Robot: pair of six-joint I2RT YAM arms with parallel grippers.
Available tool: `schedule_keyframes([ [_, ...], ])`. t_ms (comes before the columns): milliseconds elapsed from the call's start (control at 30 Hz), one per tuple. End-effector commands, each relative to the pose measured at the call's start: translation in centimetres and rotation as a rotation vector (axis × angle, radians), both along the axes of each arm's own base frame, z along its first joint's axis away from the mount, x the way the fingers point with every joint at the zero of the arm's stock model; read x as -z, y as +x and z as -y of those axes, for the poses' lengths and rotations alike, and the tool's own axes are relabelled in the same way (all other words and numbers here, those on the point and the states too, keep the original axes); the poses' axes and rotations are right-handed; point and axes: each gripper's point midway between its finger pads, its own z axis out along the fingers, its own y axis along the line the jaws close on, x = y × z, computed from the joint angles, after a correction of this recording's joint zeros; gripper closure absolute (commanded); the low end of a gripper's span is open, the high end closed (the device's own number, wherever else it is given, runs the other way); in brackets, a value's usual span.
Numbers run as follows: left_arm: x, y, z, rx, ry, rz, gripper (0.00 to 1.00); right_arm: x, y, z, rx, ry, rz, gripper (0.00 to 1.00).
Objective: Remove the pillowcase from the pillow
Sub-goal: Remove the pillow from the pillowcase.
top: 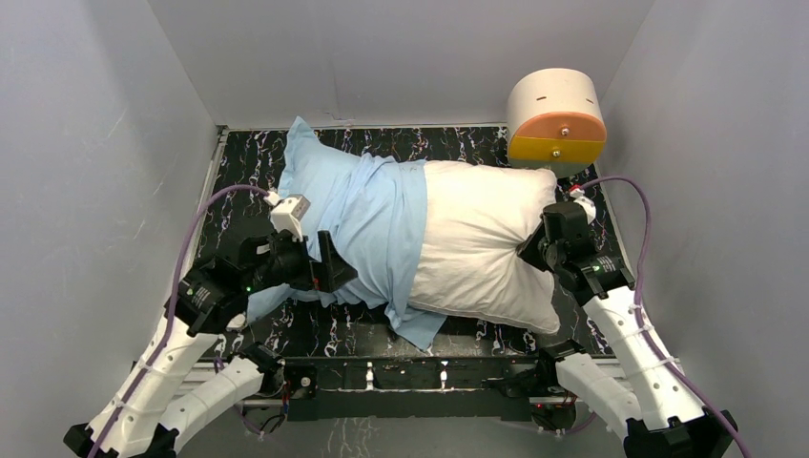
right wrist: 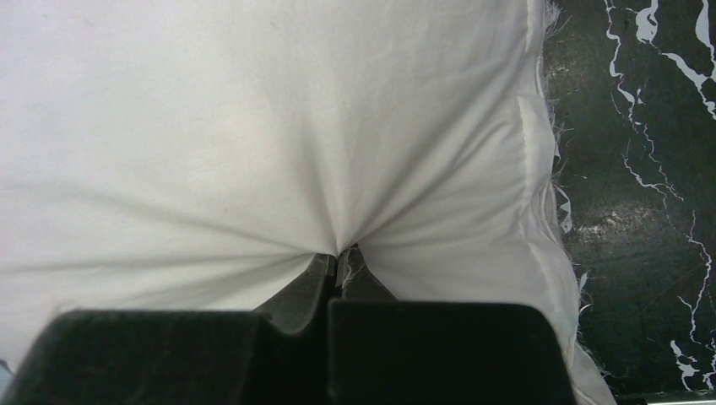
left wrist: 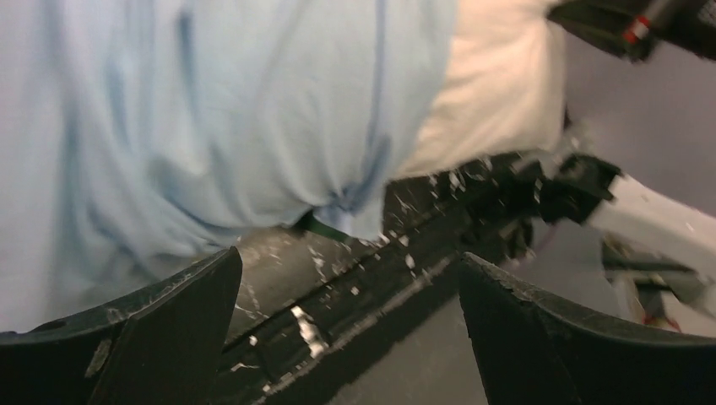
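The light blue pillowcase (top: 367,215) covers the left half of the white pillow (top: 487,229), whose right half lies bare on the black marbled table (top: 315,329). My left gripper (top: 320,275) stands open at the pillowcase's near left edge, with nothing between its fingers. In the left wrist view, the left gripper (left wrist: 348,256) frames the bare table below the blue pillowcase (left wrist: 211,110) and the pillow (left wrist: 498,84). My right gripper (top: 528,251) is shut on a pinch of pillow fabric at the right end. In the right wrist view, creases of the pillow (right wrist: 253,126) run into the right gripper (right wrist: 339,253).
A round cream-and-orange drum (top: 556,114) stands at the back right corner. Grey walls close in the table on three sides. A corner of the pillowcase hangs toward the table's front edge (top: 420,329). The marbled table (right wrist: 642,169) shows right of the pillow.
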Motion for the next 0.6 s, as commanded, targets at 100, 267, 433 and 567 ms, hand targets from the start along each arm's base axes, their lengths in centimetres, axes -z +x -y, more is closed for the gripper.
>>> schedule_keyframes([
  [100, 3.7, -3.5, 4.3, 0.236, -0.135, -0.244, 0.02, -2.7, 0.6, -0.6, 0.017, 0.080, 0.072, 0.98],
  [267, 8.7, -1.4, 6.0, 0.155, -0.177, -0.305, 0.02, -2.5, 0.7, -1.2, 0.000, 0.099, 0.072, 0.98],
  [433, 11.2, 1.7, 9.0, 0.029, -0.208, -0.155, 0.02, -2.5, 0.9, -1.2, -0.003, 0.096, 0.070, 0.97],
  [567, 12.8, 5.0, 7.0, -0.174, -0.056, 0.000, 0.14, -2.2, 0.8, -0.9, 0.008, 0.087, 0.069, 0.97],
])
